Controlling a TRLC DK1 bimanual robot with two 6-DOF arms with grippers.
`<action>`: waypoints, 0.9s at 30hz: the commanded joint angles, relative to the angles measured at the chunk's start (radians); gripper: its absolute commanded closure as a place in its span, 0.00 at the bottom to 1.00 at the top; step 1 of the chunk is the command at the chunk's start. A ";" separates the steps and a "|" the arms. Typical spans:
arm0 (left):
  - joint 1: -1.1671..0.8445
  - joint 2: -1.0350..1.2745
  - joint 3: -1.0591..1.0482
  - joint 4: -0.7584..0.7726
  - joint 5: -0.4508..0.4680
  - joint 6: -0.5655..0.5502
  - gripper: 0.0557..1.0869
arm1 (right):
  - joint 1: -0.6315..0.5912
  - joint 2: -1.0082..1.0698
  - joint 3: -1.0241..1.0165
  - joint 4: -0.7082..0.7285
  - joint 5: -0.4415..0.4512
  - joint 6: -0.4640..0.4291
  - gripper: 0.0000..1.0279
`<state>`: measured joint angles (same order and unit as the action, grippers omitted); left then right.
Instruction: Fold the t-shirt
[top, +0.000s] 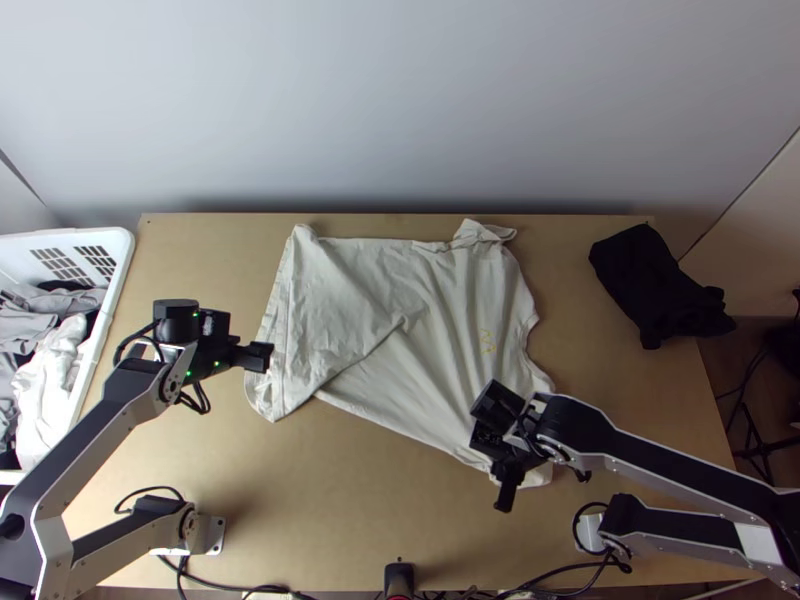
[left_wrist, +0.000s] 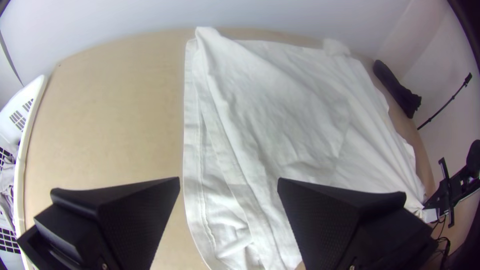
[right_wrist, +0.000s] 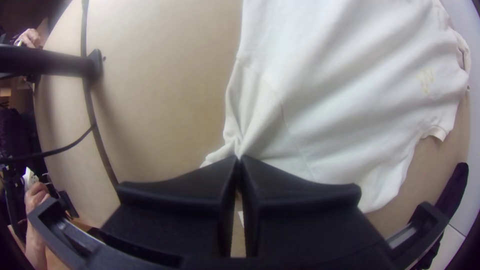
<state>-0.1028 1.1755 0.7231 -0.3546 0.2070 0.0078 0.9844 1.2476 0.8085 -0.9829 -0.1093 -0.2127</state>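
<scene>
The shirt (top: 440, 310) lies creased mid-table (top: 340, 500), and if the right hand (right_wrist: 239, 157), clamped on its corner toward the near edge, pulls while the left hand (left_wrist: 229, 181) gapes empty at the hem, everything could skew.

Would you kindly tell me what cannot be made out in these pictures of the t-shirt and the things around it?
- Right wrist view: the bit of t-shirt pinched in the right gripper, covered by its fingers.
- Top view: the cloth beneath the folded-over flap, covered by the flap.
- Top view: the rest of the basket, cut off by the left edge.
- Top view: what the black cloth is, lost in its dark folds.
</scene>
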 joint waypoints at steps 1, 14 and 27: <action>-0.049 -0.016 0.015 -0.113 0.029 0.011 0.10 | -0.009 -0.025 0.000 -0.039 -0.009 -0.005 0.97; -0.147 0.099 0.009 -0.121 0.038 -0.022 0.20 | -0.032 -0.019 0.003 -0.017 -0.007 -0.011 0.97; -0.136 0.196 0.013 -0.075 0.040 -0.023 0.58 | -0.043 -0.028 0.001 -0.016 -0.009 -0.011 0.97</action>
<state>-0.2440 1.3319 0.7311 -0.4538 0.2455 -0.0116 0.9463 1.2247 0.8104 -1.0000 -0.1177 -0.2234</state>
